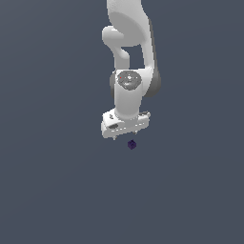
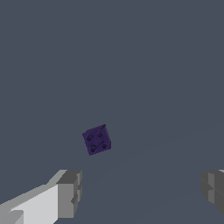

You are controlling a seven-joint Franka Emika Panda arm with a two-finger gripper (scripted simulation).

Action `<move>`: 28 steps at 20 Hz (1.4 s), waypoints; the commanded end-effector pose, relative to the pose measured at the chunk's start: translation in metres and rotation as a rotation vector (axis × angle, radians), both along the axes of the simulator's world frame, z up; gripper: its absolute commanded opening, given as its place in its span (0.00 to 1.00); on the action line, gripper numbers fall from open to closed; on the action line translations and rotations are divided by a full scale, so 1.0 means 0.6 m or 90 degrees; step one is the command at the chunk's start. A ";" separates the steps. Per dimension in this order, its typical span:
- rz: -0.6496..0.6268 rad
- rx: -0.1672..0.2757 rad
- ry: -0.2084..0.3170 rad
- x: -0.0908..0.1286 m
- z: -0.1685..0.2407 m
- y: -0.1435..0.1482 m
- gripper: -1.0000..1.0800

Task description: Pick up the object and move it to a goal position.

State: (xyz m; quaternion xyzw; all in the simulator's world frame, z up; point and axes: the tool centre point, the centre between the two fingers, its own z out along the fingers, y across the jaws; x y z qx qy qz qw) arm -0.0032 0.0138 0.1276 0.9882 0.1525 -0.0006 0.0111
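While claw (image 2: 140, 192) spread wide, cube (image 2: 96, 139) lies apart, four-dimpled face toward wrist camera, slightly rotated.

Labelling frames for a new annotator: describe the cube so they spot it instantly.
Find the white robot arm hanging over the plain grey floor. Just below its end effector, whose fingers are spread apart, sits the cube. It is tiny, dark purple-blue, with four round dimples on one face in the wrist view, the only loose object.
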 end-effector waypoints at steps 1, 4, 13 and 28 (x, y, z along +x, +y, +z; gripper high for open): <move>0.048 0.002 0.001 -0.002 -0.023 0.015 0.96; 0.098 0.005 0.003 -0.004 -0.047 0.031 0.96; 0.186 0.013 0.003 -0.011 -0.088 0.061 0.96; 0.194 0.014 0.004 -0.014 -0.145 0.064 0.96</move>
